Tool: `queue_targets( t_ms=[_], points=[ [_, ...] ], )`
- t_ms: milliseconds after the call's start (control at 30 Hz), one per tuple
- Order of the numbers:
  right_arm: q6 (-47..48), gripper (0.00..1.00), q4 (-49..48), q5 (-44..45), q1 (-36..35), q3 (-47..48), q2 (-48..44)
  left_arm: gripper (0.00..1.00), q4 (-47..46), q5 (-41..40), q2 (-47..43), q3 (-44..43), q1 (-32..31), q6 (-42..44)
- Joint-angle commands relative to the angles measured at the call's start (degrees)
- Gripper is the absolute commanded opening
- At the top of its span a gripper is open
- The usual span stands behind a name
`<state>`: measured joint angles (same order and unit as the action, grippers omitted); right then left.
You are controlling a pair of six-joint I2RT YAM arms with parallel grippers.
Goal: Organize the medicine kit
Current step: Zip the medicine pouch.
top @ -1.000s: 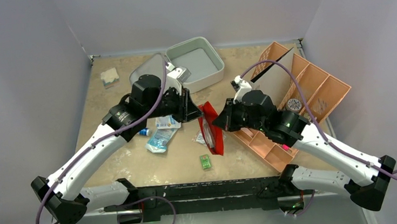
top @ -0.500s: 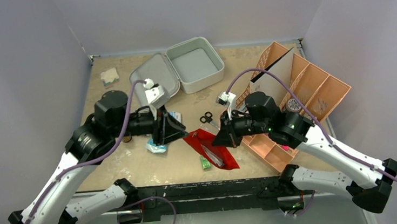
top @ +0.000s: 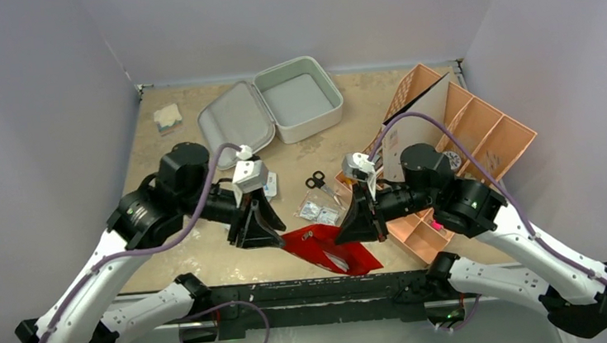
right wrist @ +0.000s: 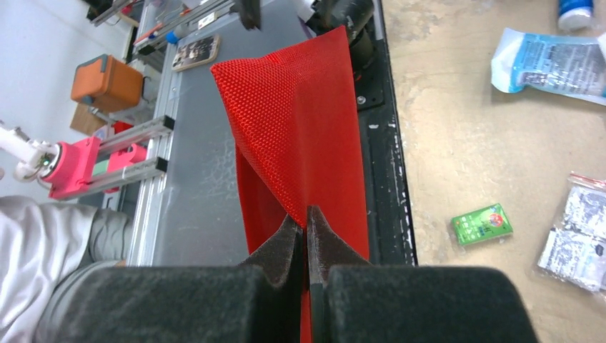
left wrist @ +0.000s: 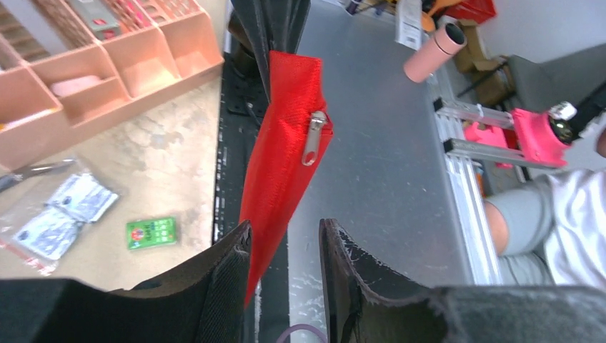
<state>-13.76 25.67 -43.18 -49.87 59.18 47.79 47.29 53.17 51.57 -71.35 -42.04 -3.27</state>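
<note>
The medicine kit point(top: 298, 97) lies open at the back of the table, its lid point(top: 234, 124) flat to the left, nothing inside. A red zip pouch point(top: 328, 251) hangs over the table's near edge between both arms. My right gripper point(right wrist: 307, 221) is shut on the red pouch point(right wrist: 300, 128), pinching its fabric edge. My left gripper point(left wrist: 284, 229) is open; a corner of the pouch point(left wrist: 286, 164) sits between the jaws against the left finger point(left wrist: 229, 271), with the zip pull point(left wrist: 314, 139) above. In the top view the left gripper point(top: 260, 229) and right gripper point(top: 360, 220) face each other.
An orange compartmented tray point(top: 479, 135) stands at the right. Scissors point(top: 315, 182) and foil packets point(top: 320, 212) lie mid-table, a green packet point(right wrist: 484, 223) near the front edge, a blue-white sachet point(right wrist: 550, 61) further left, a small white pad point(top: 167, 117) at the back left.
Both grippers have carried the red pouch from mid-table to the near edge. The left jaws have spread apart; the right jaws stay pinched on the pouch.
</note>
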Motion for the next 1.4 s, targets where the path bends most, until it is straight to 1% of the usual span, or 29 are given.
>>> queue_targets(
  t_ms=[0, 133, 333, 400, 467, 533, 567, 600, 667, 700, 800, 900, 967, 1000, 1067, 1133, 1200, 1267, 1367],
  points=[
    [2.1, 0.0, -2.6, -5.05, -0.14, 2.51, 0.1, 0.39, 1.46, 9.16, 4.27, -1.07, -0.06, 5.6],
    [2.99, 0.0, -1.68, -3.4, -0.09, 3.5, 1.15, 0.42, -0.54, 14.58, 6.57, -1.02, -0.08, 5.22],
    [3.35, 0.0, -2.99, -4.32, -0.14, 4.03, 2.45, 0.43, -0.9, 13.89, 8.01, -0.96, -0.12, 6.34],
    [3.51, 0.0, -3.32, -4.41, -0.12, 4.1, 2.66, 0.41, -0.75, 13.77, 7.95, -0.94, -0.15, 7.29],
    [3.69, 0.0, -3.11, -4.2, -0.1, 4.1, 2.68, 0.33, -0.35, 13.41, 7.65, -0.89, -0.09, 8.2],
    [3.5, 0.0, -3.06, -3.7, -0.11, 3.97, 2.49, 0.15, 0.18, 12.56, 7.2, -0.89, -0.07, 8.93],
    [3.19, 0.0, -3.08, -2.96, -0.14, 3.93, 2.37, 0.04, 0.37, 11.56, 7.03, -0.89, -0.06, 9.27],
    [2.68, 0.0, -3.08, -2.08, -0.09, 3.93, 2.3, 0.0, 0.43, 10.08, 6.75, -0.89, -0.07, 9.47],
    [1.08, 0.0, -3.08, 0.36, -0.1, 3.8, 2.02, 0.0, -0.26, 6.84, 6.24, -0.77, -0.06, 9.4],
    [0.09, 0.02, -3.08, 2.19, -0.14, 3.76, 1.85, 0.0, -0.75, 5.37, 6.12, -0.78, -0.06, 9.19],
    [-5.14, 0.21, -2.47, 9.7, -0.14, 3.93, 1.27, 0.0, -2.45, -0.49, 5.83, -0.97, -0.06, 7.75],
    [-10.51, 0.42, 1.62, 20.62, -0.14, 6.22, 0.99, 0.0, -4.26, -10.07, 5.73, -0.98, -0.06, 4.91],
    [-12.83, 0.54, 4.94, 27.41, -0.13, 8.43, 1.15, 0.0, -5.19, -16.85, 5.67, -0.85, -0.06, 3.76],
    [-13.66, 0.59, 5.93, 28.99, -0.14, 9.31, 1.09, 0.0, -5.86, -19.29, 5.56, -0.75, -0.06, 3.71],
    [-14.98, 0.66, 5.53, 29.56, -0.14, 9.98, 0.6, 0.0, -7.87, -22.78, 5.2, -0.24, -0.06, 1.37],
    [-15.93, 0.74, 2.56, 29.17, -0.12, 9.74, 0.21, 0.0, -10.41, -25.49, 4.67, 0.42, -0.06, 0.13],
    [-16.77, 0.79, 0.09, 28.04, -0.1, 9.87, 0.78, 0.0, -12.99, -27.93, 4.3, 1.01, -0.1, -1.33],
    [-18.23, 0.8, -1.74, 26.29, -0.14, 9.77, 2.06, 0.0, -16.05, -30.42, 3.76, 1.97, -0.1, -2.97],
    [-23.21, 0.79, -6.6, 27.57, -0.09, 8.78, 4.15, 0.0, -20.57, -32.69, 2.75, 3.11, -0.1, -6.25]
  ],
)
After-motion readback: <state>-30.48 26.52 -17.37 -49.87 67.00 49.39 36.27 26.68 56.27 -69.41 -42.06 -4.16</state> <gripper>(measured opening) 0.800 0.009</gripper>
